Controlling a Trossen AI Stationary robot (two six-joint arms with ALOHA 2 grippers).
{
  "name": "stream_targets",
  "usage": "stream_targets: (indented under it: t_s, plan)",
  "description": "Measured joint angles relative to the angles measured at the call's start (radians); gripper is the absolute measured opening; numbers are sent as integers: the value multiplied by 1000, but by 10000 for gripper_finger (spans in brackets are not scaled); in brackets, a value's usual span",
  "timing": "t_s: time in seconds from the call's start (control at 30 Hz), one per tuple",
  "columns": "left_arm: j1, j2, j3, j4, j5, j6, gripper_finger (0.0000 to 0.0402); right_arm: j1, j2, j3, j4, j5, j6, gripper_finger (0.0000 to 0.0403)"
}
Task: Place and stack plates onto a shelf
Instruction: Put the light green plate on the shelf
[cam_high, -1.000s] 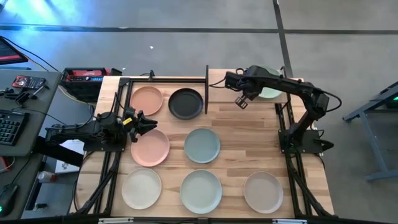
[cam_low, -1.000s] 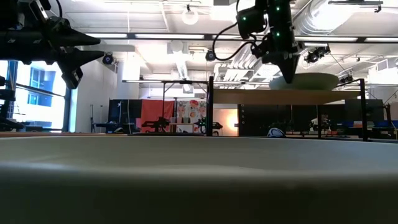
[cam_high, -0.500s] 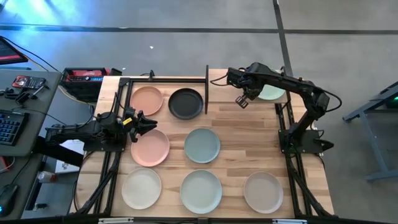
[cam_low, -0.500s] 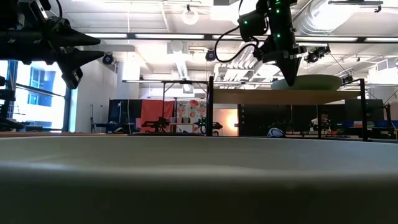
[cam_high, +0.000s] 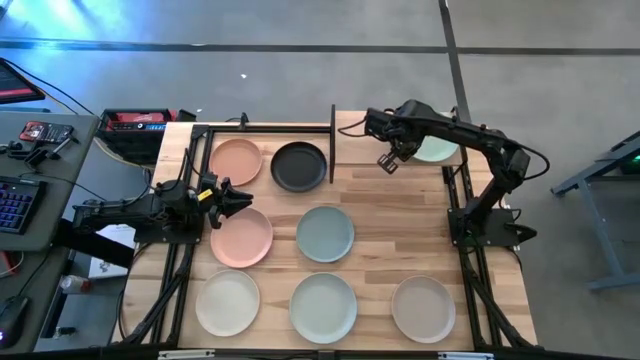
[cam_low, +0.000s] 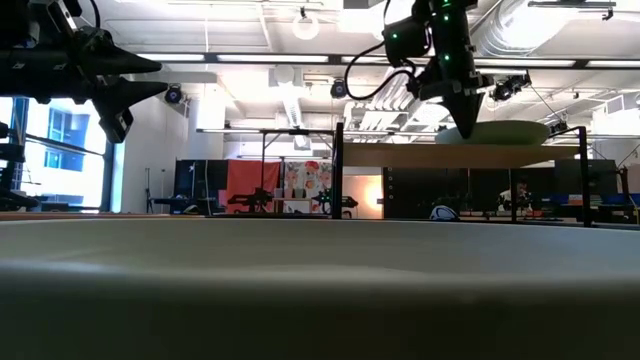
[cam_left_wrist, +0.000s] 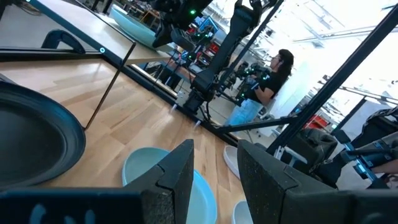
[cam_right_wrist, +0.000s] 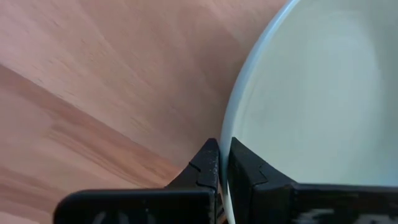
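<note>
From above, seven plates are seen on the slatted tabletop (cam_high: 400, 235): a peach plate (cam_high: 235, 161) and a black plate (cam_high: 299, 166) at the far edge, a pink plate (cam_high: 241, 236) and a blue-green plate (cam_high: 325, 233) in the middle row, and a cream plate (cam_high: 227, 302), a pale green plate (cam_high: 323, 307) and a beige plate (cam_high: 423, 309) in the near row. An eighth, pale plate (cam_high: 437, 150) is set on the shelf (cam_high: 358, 125), partly covered by the right arm.

In the low view, the right gripper (cam_low: 466, 122) is pointed down at this plate's rim.

In the left wrist view, the left gripper (cam_left_wrist: 214, 167) is held with a narrow gap and nothing between its fingers.

In the right wrist view, the rim of the pale plate (cam_right_wrist: 311, 93) is pinched between the right fingers.
</note>
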Motion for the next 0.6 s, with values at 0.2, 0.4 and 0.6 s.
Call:
stream_targets:
  t_s: [0.2,0.4,0.6]
  plan:
    - [0,0,0,0,2,14,113,0,0,0,-3,-48,32,33]
    - [0,0,0,0,5,15,113,4,0,0,-1,-24,52,96]
    - [0,0,0,15,5,-44,113,9,0,0,-2,-94,75,114]
